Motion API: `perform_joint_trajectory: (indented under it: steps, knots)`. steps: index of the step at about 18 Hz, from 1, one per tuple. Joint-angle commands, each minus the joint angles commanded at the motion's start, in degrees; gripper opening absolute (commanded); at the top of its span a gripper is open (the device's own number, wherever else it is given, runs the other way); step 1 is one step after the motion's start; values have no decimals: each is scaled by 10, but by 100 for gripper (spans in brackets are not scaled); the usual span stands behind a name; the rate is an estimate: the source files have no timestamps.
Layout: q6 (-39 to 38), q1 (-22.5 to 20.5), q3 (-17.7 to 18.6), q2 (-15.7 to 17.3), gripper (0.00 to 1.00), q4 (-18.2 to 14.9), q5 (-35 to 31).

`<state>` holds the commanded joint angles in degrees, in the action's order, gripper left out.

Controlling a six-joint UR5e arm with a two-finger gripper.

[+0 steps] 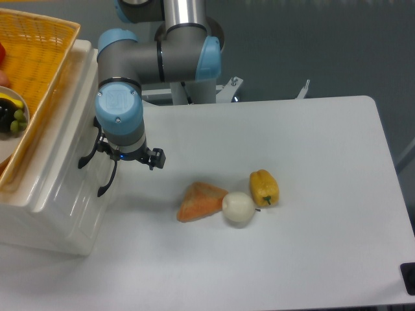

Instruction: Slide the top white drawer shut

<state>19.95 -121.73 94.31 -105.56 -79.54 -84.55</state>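
Pressing at the top white drawer [65,175] front (nearly flush), hand [107,150] hidden by wrist, grip unreadable

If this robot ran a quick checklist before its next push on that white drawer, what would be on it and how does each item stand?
1. Glossy cream-white top drawer flush with cabinet: looks nearly shut, cannot tell.
2. Claw at the drawer's black curved handle: ok.
3. Claw open or shut: cannot tell, the wrist hides it.
4. Orange wedge, white ball and yellow pepper clear of the arm: ok.
5. Orange woven basket sitting steady on top: ok.
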Motion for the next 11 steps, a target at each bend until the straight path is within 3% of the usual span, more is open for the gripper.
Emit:
perform_joint_trajectory:
  steps: [11]
  knots:
    - [22, -48, -1, 12, 100, 0, -11]
